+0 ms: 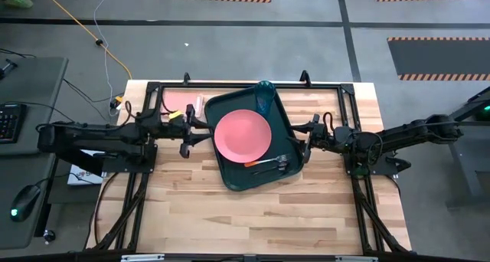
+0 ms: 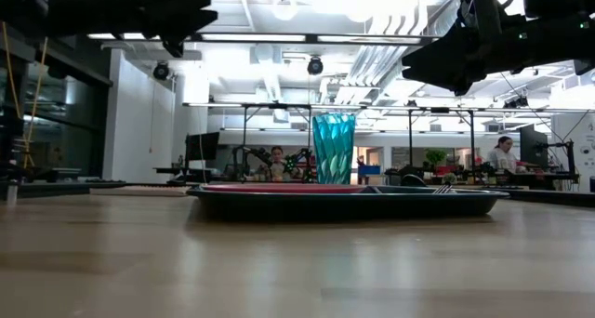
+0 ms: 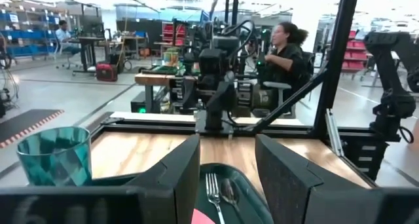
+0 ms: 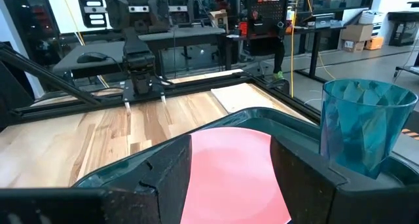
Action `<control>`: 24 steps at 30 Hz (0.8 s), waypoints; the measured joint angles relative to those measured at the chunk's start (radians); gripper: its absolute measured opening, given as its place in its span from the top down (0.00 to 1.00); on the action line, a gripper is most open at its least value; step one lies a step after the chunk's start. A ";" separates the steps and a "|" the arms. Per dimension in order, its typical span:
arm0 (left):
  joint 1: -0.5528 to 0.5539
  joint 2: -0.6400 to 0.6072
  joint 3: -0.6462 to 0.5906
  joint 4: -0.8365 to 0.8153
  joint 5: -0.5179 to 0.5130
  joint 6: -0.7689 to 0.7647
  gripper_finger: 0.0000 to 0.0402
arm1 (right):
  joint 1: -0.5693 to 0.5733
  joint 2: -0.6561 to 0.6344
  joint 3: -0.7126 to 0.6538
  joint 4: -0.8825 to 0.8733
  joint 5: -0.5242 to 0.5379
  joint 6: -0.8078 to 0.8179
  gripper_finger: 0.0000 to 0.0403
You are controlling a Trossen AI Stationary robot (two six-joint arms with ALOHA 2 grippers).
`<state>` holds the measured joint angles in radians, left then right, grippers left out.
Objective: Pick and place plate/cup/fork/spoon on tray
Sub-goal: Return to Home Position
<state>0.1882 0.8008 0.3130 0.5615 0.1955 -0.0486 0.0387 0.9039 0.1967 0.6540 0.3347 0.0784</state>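
The dark green tray (image 1: 230,174) lies at the table's middle. The pink plate (image 1: 242,134) lies flat in it. The teal cup (image 1: 265,88) stands upright in the tray's far corner, also seen in the low view (image 2: 334,149). The orange-handled fork (image 1: 264,162) and the dark spoon (image 1: 274,168) lie side by side in the tray's near right part, close to the plate. My left gripper (image 1: 191,137) hangs open and empty just left of the tray. My right gripper (image 1: 306,137) hangs open and empty just right of it. Both are above the table.
A flat pink rectangle (image 1: 178,103) and a small pale object (image 1: 198,105) lie on the table at the far left, behind my left gripper. A black frame (image 1: 321,86) runs along the table's far edge. People sit at benches in the room beyond (image 3: 285,50).
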 joint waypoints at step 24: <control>-0.025 -0.492 -0.162 -0.316 -0.101 -0.096 0.66 | 0.000 -0.142 0.000 0.003 -0.002 -0.009 0.50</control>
<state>0.1628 0.3087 0.1506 0.2453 0.0940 -0.1444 0.0391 0.7623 0.1967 0.6574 0.3325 0.0695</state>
